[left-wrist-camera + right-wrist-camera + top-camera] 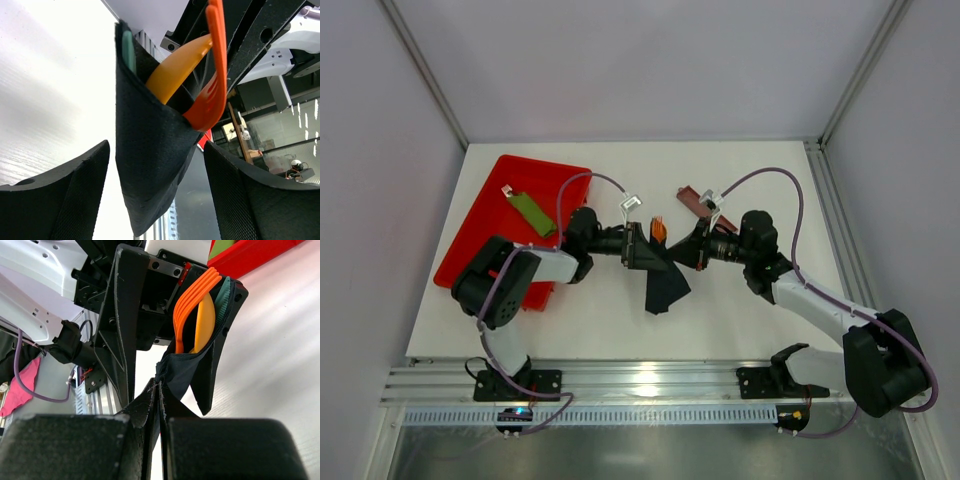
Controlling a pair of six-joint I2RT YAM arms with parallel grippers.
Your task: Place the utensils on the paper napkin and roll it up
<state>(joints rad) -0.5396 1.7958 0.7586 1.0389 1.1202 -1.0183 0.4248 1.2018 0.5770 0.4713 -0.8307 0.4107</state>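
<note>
Rolling step: utensils (192, 295) in paper napkin (665, 285) right of red tray (480, 225); right fingers (235, 445) clenched on napkin, left fingers (75, 190) spread. Next: left clamps, tightens roll.

The black paper napkin (150, 165) wraps loosely around the orange-and-yellow utensils (205, 100), whose ends protrude.

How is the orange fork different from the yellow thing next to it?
The orange fork is bright orange, and the yellow piece is golden yellow. The orange fork ends in thin prongs, while the yellow piece has a smooth rounded end, like a spoon. The orange fork also pokes out further than the yellow piece. Both are tucked side by side in the folded black napkin.
</note>
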